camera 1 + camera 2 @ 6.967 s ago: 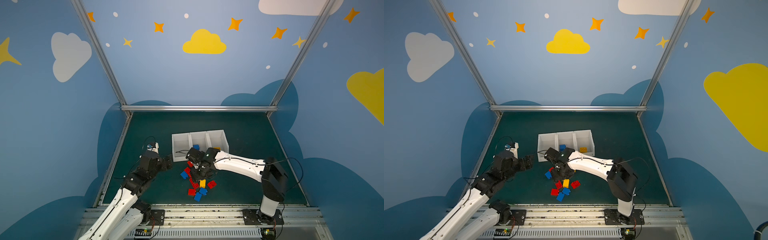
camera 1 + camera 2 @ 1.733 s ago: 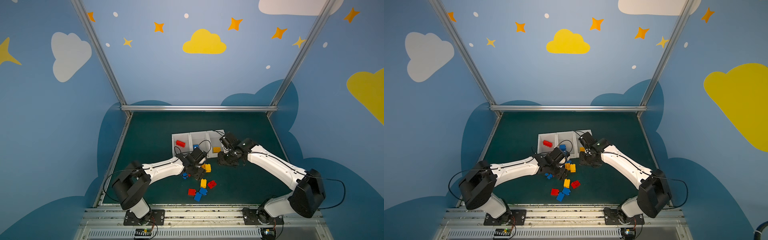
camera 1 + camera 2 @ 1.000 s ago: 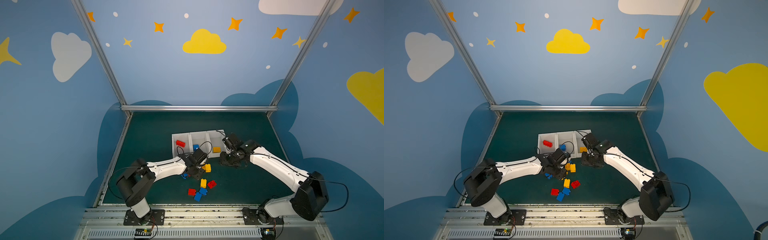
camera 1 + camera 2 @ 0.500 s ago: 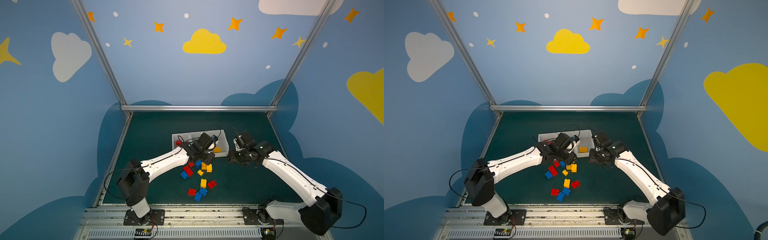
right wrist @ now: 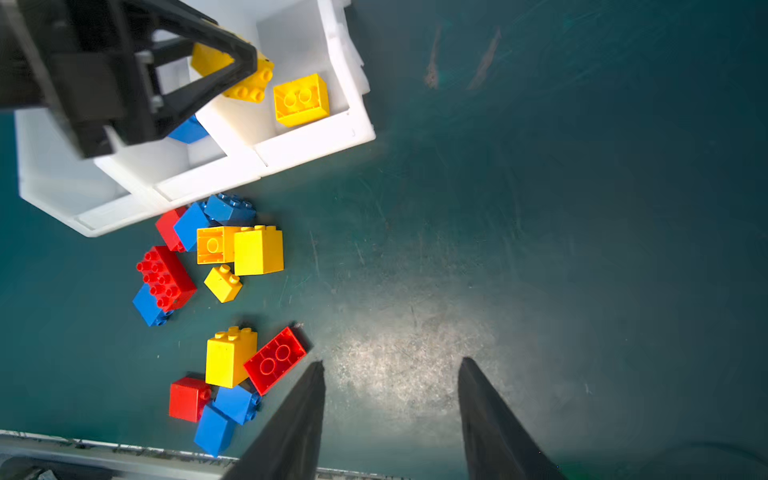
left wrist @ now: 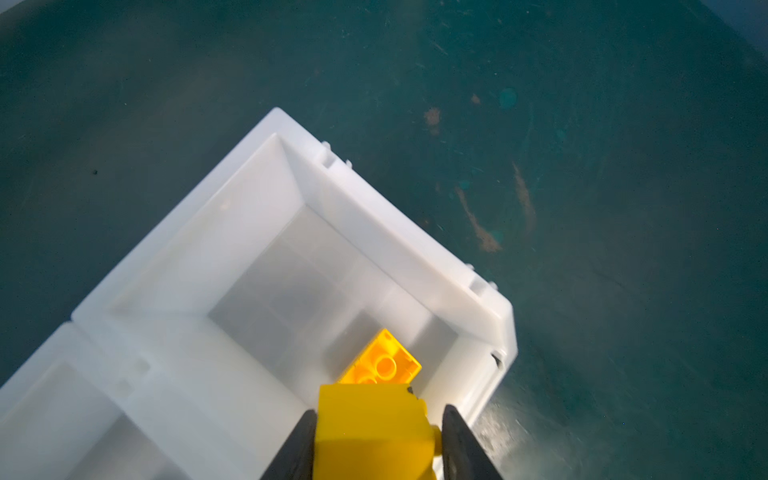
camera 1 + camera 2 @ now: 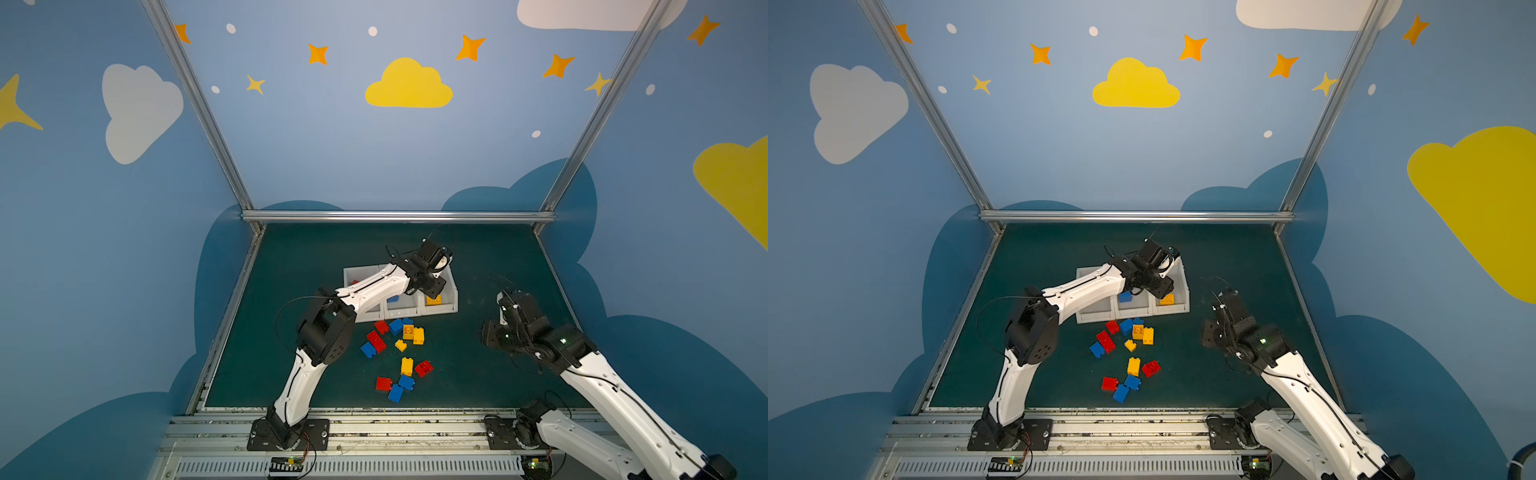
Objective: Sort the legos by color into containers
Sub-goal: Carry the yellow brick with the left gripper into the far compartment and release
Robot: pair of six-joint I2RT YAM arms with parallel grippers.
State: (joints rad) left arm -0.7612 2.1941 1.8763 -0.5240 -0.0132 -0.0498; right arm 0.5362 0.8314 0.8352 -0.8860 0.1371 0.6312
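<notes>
Presently, a yellow brick (image 6: 370,432) is clamped between the left fingers (image 6: 299,440) over the white container (image 6: 399,232); the right fingers (image 5: 305,407) are spread, empty, above the surface (image 5: 582,208).

Bright even light, slight wrist-view blur

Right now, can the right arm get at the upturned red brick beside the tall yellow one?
Probably yes. The right gripper is open and empty over bare mat beside the red brick, with nothing between; the left gripper is over the bin, holding a yellow brick.
</notes>
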